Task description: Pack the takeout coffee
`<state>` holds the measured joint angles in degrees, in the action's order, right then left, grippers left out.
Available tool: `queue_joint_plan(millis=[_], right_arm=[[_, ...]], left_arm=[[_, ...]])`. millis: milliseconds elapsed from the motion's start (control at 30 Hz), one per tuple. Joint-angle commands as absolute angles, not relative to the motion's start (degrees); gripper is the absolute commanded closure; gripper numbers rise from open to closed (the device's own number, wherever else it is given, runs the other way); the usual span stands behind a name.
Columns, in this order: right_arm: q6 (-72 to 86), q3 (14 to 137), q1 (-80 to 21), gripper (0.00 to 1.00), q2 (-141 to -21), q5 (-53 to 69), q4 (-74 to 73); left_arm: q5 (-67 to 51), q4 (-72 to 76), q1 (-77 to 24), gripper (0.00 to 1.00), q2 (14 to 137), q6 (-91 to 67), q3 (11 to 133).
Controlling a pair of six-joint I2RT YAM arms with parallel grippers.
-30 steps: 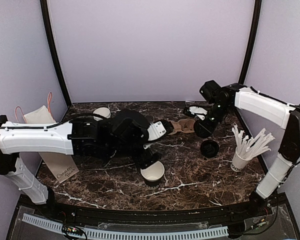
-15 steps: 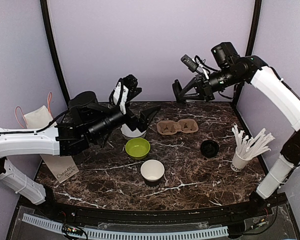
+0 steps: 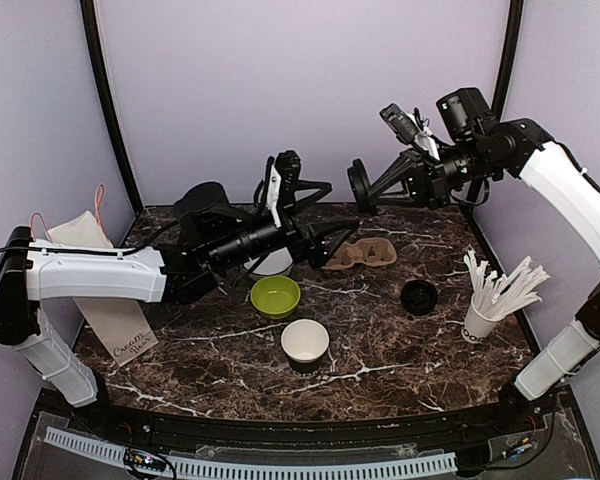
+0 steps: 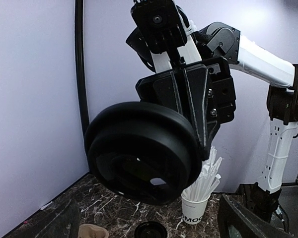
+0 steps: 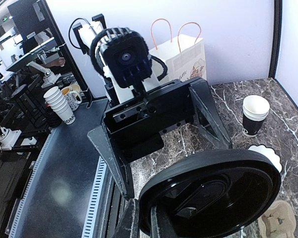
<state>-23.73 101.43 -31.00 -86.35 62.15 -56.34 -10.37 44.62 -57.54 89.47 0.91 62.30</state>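
A dark marble table (image 3: 380, 360) fills the scene. Above its far middle the left gripper (image 3: 335, 208) hangs with its fingers spread wide and nothing between them, facing the right gripper (image 3: 370, 186). Under them lies a brown moulded-card cup carrier (image 3: 365, 252). At the right stands a white paper cup of white sticks (image 3: 480, 322). Just left of it — nearer than the carrier — is a loose round black lid, flat on the table. The right gripper is clamped on a round black plastic lid (image 4: 139, 148), held on edge in the air.
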Motion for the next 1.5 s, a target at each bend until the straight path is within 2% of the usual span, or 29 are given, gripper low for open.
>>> queue_joint_plan(millis=[0,300,533,933,1300,1467], right_arm=[[-26.41,100.72,-31.81,0.95,-85.34,65.04,-57.31],[-27.38,100.99,-32.51,0.95,-86.03,64.95,-58.27],[-27.77,100.99,-32.70,0.95,-86.54,64.91,-58.54],[-28.18,100.85,-33.13,0.94,-86.92,64.55,-59.11],[-28.61,101.16,-33.57,0.94,-87.36,64.86,-59.69],[-28.56,101.02,-33.66,0.94,-87.45,64.86,-59.60]], left_arm=[[-15.75,48.19,-56.74,0.01,90.53,-5.56,66.00],[-17.34,49.53,-56.58,0.03,93.13,-6.46,67.37],[-19.23,49.44,-56.45,0.10,93.94,-5.75,68.17],[-19.78,51.28,-55.92,0.13,94.89,-6.15,68.82],[-16.46,51.75,-55.67,0.06,95.03,-6.73,68.96],[-18.25,51.83,-55.42,0.14,95.25,-6.85,69.12]])
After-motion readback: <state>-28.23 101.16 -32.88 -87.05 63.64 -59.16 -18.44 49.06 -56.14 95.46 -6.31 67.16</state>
